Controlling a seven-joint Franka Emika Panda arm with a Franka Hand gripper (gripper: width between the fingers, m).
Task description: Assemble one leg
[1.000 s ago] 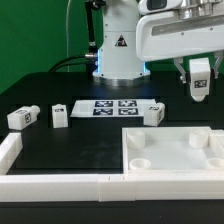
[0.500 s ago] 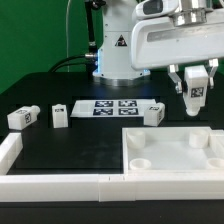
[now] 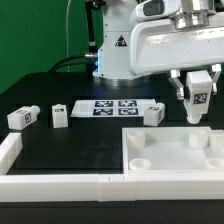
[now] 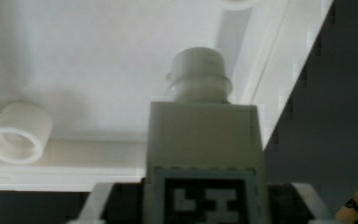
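My gripper (image 3: 197, 101) is shut on a white tagged leg (image 3: 198, 103) and holds it in the air above the far right part of the large white tray-like piece (image 3: 170, 165). In the wrist view the held leg (image 4: 202, 140) points its round peg end down toward the tray floor, with a round socket (image 4: 16, 137) off to one side. Three other legs lie on the table: one (image 3: 22, 117) at the exterior view's left, one (image 3: 60, 114) beside the marker board, and one (image 3: 152, 113) just behind the tray.
The marker board (image 3: 108, 108) lies behind the tray, in front of the robot base (image 3: 118, 55). A white rail (image 3: 50, 182) runs along the table's front edge with a short upright end (image 3: 9, 147) at the exterior view's left.
The gripper with the leg has moved down and slightly toward the camera, closer to the tray. The other parts have not moved.
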